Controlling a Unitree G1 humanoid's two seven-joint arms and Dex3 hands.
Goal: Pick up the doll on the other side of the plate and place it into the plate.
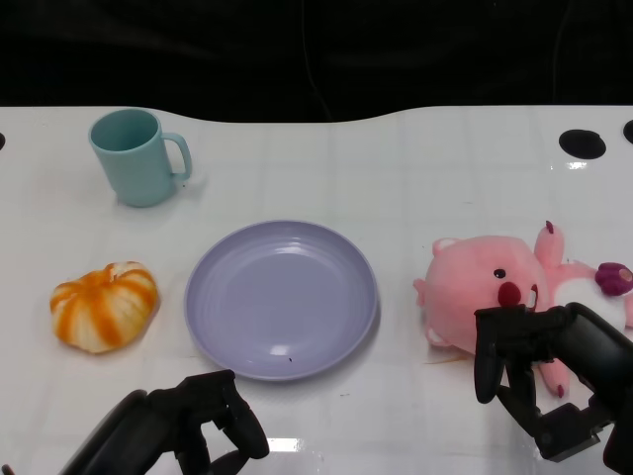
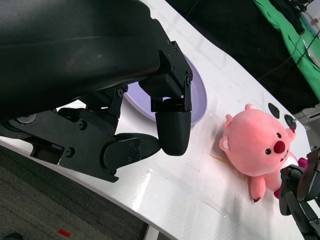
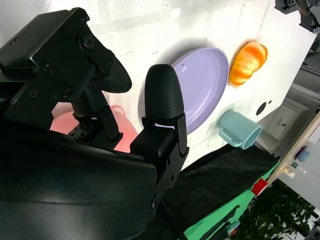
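Going left to right: orange pumpkin toy (image 1: 104, 306) and teal mug (image 1: 138, 156) sit out of the way, my left hand (image 1: 188, 421) is idle near the table edge, fingers curled in on nothing. The purple plate (image 1: 282, 298) is dead center. The pink doll (image 1: 490, 292) lies just right of it, and my right hand (image 1: 539, 371) hovers over its near side, fingers apart, nothing grabbed yet. I'd wrap the round head, not the skinny limbs.

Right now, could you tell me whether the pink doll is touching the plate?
Apart. The head view shows bare white table between the pink doll and the plate.
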